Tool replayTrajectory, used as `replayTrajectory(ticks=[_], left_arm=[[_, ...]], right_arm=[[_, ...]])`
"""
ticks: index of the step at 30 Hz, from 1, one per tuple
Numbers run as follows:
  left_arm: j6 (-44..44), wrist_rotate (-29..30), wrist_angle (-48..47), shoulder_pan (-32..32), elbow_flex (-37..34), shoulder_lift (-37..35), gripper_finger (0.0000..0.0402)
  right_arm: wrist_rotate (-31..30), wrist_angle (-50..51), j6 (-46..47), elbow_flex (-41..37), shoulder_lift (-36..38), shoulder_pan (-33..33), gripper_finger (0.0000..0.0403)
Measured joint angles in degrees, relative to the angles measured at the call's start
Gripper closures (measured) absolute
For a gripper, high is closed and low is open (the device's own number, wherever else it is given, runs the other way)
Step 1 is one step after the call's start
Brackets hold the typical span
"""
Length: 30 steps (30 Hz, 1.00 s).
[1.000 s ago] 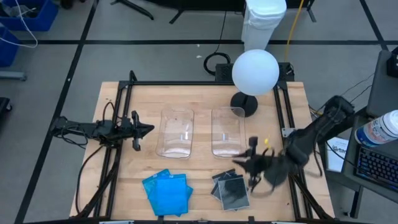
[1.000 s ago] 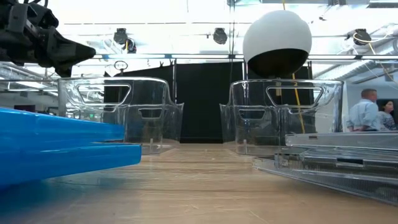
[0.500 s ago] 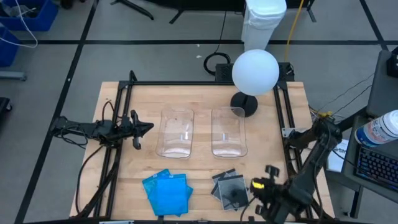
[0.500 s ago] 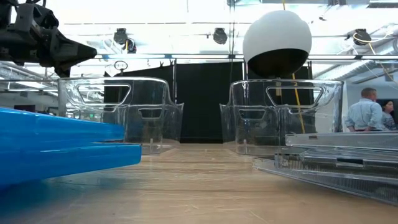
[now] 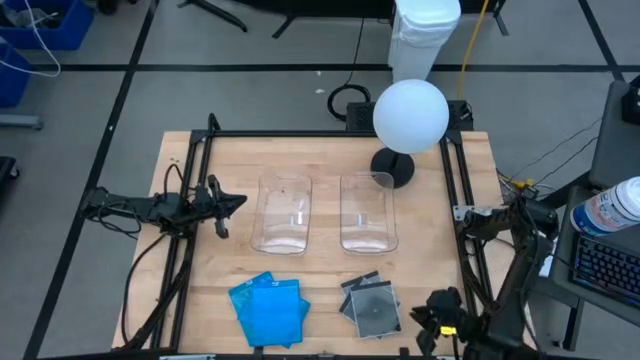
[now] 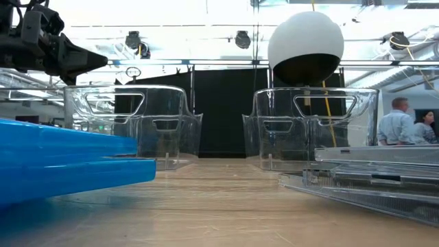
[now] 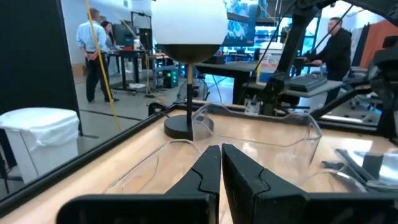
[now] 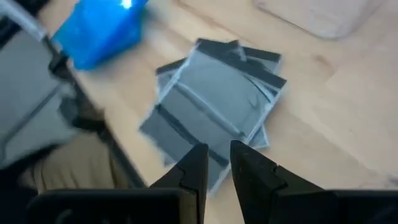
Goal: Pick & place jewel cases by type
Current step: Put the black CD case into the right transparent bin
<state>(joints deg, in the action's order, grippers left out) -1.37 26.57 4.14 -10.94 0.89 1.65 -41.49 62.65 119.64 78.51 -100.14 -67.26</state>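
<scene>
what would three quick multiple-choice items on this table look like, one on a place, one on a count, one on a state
1. Where does the pile of blue jewel cases lie next to the grey jewel cases?
A. To their left in the high view
B. To their right in the high view
C. Inside a bin

2. How many clear bins stand on the table?
A. One
B. Two
C. Four

3. What do the bins hold?
A. Blue cases
B. Grey cases
C. Nothing

Answers:
1 A, the blue pile lies left of the grey pile near the front edge.
2 B, the high view shows two bins side by side.
3 C, bare wood shows through both bins.
</scene>
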Motion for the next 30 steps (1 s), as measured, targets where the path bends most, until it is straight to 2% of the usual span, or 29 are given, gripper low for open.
replayTrajectory(ticks=[3, 5, 14, 18, 22, 26, 30], left_arm=[[-0.1, 0.0, 0.0, 0.0, 0.0, 0.0, 0.0380], [0.0, 0.0, 0.0, 0.0, 0.0, 0.0, 0.0380], [-0.3, 0.0, -0.8, 0.0, 0.0, 0.3, 0.0380], [-0.4, -0.8, -0.9, 0.0, 0.1, 0.7, 0.0380], [-0.6, -1.1, -1.0, 0.0, 0.1, 0.7, 0.0380], [-0.7, -1.1, -1.0, 0.0, 0.1, 0.7, 0.0380], [-1.5, -1.2, -1.0, 0.0, 0.1, 0.7, 0.0380]], right_arm=[[4.4, -6.8, 2.0, -4.5, -0.1, 0.5, 0.0334], [4.6, -14.0, 1.3, -7.4, 0.0, 0.8, 0.0318], [4.1, -39.9, 1.8, -20.6, 0.0, 1.2, 0.0193], [5.8, -46.5, 3.4, -24.4, 0.0, 1.0, 0.0150], [5.4, -48.3, 4.2, -26.2, 0.0, 0.8, 0.0130], [3.6, -50.9, 3.9, -27.9, 0.0, 0.8, 0.0127], [-1.7, -55.5, 3.7, -30.4, 0.0, 0.3, 0.0131]])
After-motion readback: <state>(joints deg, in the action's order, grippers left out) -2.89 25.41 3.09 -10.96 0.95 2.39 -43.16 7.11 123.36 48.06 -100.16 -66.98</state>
